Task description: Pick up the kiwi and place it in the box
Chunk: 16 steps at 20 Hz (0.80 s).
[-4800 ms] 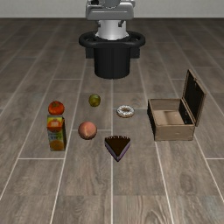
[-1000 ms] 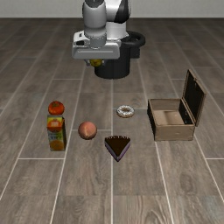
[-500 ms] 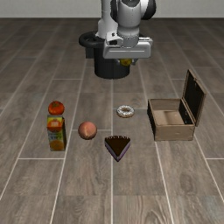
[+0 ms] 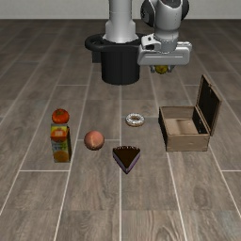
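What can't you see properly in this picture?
All in the exterior view:
- Kiwi: mostly covered by the gripper holding it.
- Arm: top cut off by the upper edge.
- Box: floor partly hidden behind its front wall.
- Carton: label too small to read.

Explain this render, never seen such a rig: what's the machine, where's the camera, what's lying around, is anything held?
It is a simulated white and grey robot arm standing on a round black base. The one camera looks at it from the front and above. At the arm's end is a two-finger gripper, shut on a small yellow-green kiwi that is lifted off the surface, toward the exterior view's right. Below it in the view stands an open brown wooden box with its lid up. On the grey wood-plank surface lie a small orange-red round fruit, an orange juice carton, a pink peach, a pale ring-shaped pastry and a dark chocolate cake wedge.
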### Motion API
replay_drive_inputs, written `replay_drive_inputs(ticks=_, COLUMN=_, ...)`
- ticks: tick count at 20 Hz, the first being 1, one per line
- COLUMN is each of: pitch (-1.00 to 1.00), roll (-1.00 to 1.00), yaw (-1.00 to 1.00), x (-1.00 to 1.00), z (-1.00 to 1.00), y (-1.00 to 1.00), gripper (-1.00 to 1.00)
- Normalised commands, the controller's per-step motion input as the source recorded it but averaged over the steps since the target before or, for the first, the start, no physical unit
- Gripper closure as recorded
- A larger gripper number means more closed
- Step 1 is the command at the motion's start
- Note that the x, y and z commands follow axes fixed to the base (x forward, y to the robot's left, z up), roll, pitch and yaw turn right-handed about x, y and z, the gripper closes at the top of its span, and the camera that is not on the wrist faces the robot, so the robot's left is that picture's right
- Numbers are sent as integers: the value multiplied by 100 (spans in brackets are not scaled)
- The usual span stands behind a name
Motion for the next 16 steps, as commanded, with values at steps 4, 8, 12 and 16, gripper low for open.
replay_drive_inputs(ticks=4, pitch=0, roll=0, yaw=0, x=100, z=0, y=0, gripper=100)
replay_drive_inputs(ticks=8, pitch=0, roll=0, yaw=0, x=100, z=0, y=0, gripper=100)
replay_drive_inputs(ticks=12, pitch=0, roll=0, yaw=0, x=25, z=0, y=75, gripper=100)
replay_drive_inputs(ticks=16, pitch=0, roll=0, yaw=0, x=0, z=0, y=100, gripper=100)
